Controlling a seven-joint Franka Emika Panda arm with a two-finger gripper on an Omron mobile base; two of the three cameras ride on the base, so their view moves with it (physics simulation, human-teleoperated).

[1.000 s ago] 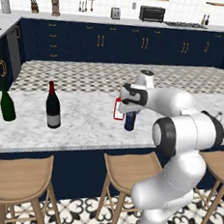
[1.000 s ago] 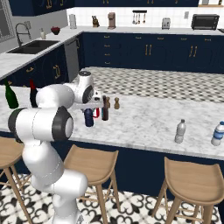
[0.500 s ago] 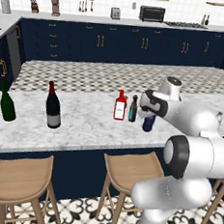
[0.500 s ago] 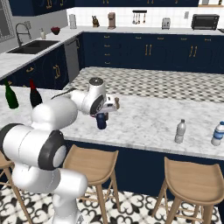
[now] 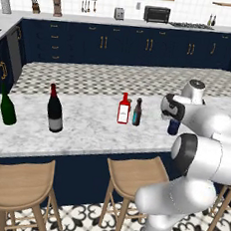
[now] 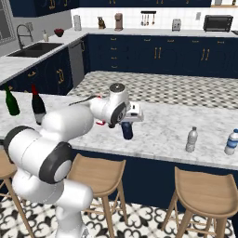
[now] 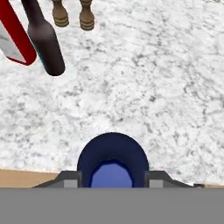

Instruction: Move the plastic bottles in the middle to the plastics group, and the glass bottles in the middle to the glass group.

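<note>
The gripper [image 7: 112,178] is clamped on the dark blue bottle [image 6: 127,130], one finger on each side, holding it upright over the marble bench [image 6: 162,132]. The red bottle [image 5: 123,109] and brown bottle [image 5: 137,112] stand side by side on the bench, and the pale grey bottle [image 6: 191,139] stands well apart toward the other end.

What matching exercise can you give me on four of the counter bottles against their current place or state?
Things:
1. dark blue bottle
2. flat red bottle
3. dark green wine bottle
4. pale grey translucent bottle

Places or states:
A. far left end of the counter
B. gripped by the hand
C. mid-counter, beside the slim brown bottle
D. right part of the counter, next to a blue-labelled bottle

Pairs: 1-B, 2-C, 3-A, 4-D
</note>
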